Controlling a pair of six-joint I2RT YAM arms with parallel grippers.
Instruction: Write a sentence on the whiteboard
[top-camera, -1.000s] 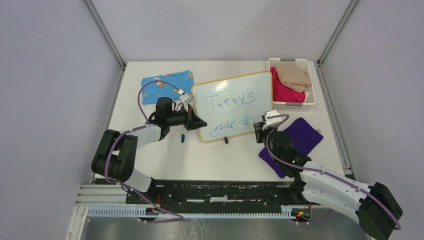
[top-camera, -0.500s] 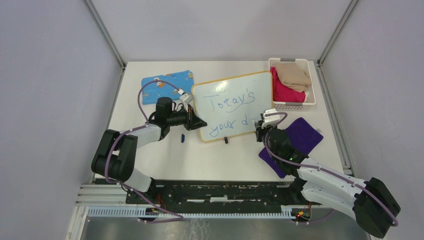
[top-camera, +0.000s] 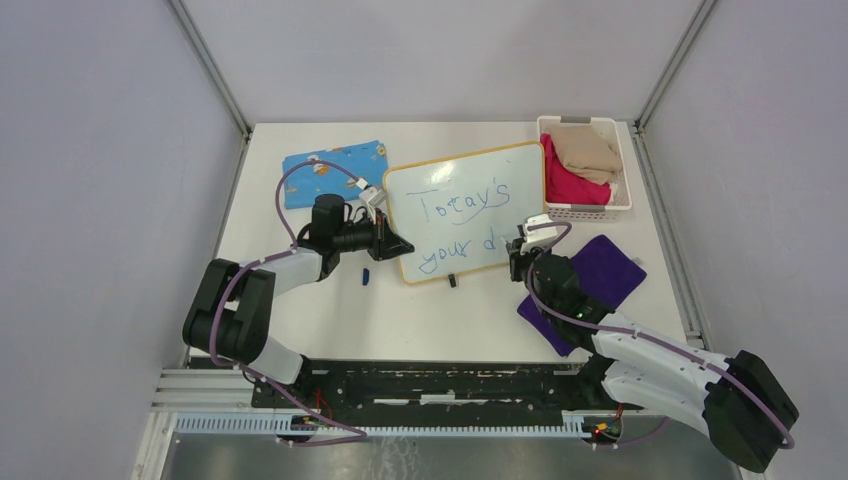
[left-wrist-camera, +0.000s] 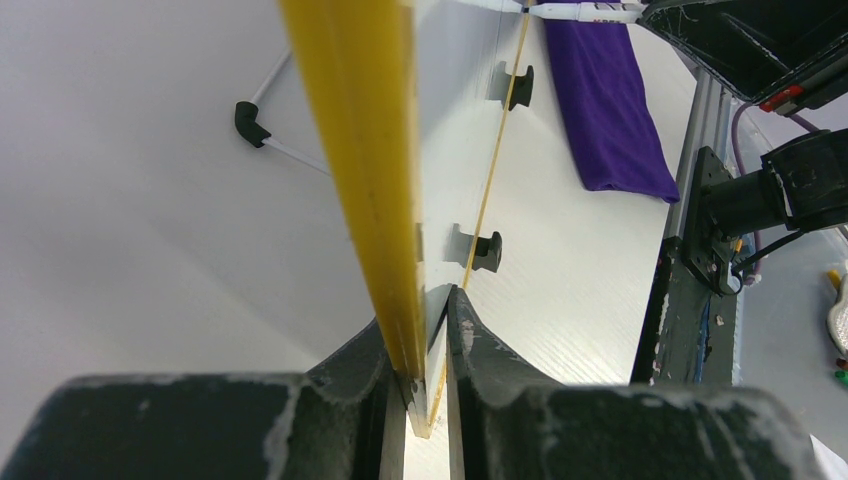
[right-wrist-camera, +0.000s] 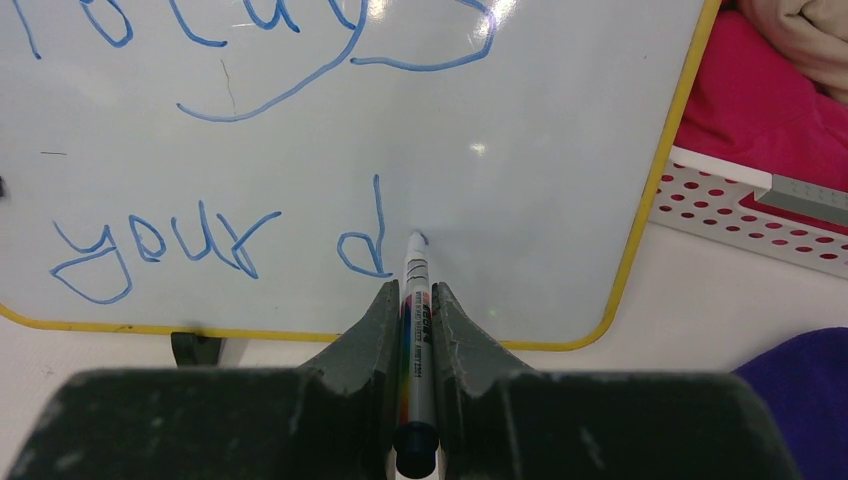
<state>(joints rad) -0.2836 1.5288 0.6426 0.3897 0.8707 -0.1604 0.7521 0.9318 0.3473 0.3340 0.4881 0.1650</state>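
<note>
The whiteboard (top-camera: 462, 210) runs lengthwise left-right; left end effector (top-camera: 402, 247) clamps its edge, right end effector (right-wrist-camera: 414, 292) grips a marker (right-wrist-camera: 416, 262).

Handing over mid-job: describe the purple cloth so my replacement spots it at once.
Find the whiteboard mid-table. Just off its near right corner, partly under the right arm, lies the purple cloth. It is plain and dark, unlike the patterned blue cloth at the board's far left.

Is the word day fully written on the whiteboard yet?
No, the sentence on the whiteboard stops at "your d", with the marker tip just right of the d.
</note>
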